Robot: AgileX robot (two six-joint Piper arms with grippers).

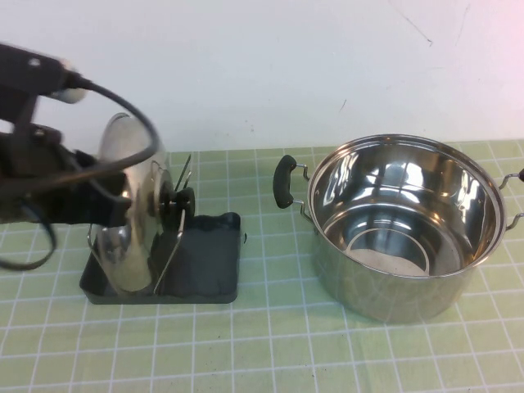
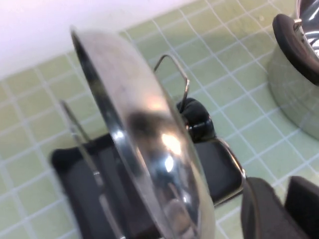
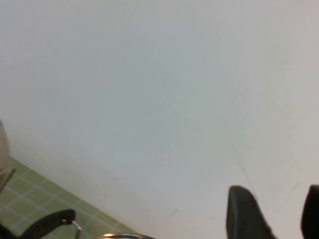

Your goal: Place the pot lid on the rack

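Toward the left edge of the desk [image 1: 344,360], the large domed shiny steel pot lid [image 1: 131,205] stands on edge in the small dark grey rectangular rack [image 1: 205,270], leaning among its thin wire prongs [image 1: 182,176], its black round knob [image 1: 182,202] facing the pot. The placing step looks all but done; what is left is the retreat. The left pincer [image 1: 98,201] sits in front of the lid, at its left side; it has let go of the lid. The next move calls for a slow, clean backing-off so the lid does not tip. The deep steel pot with black side handles [image 1: 401,229], near the right edge, holds nothing. The right pincer [image 3: 271,214] hangs facing the wall, fingers apart, holding nothing.
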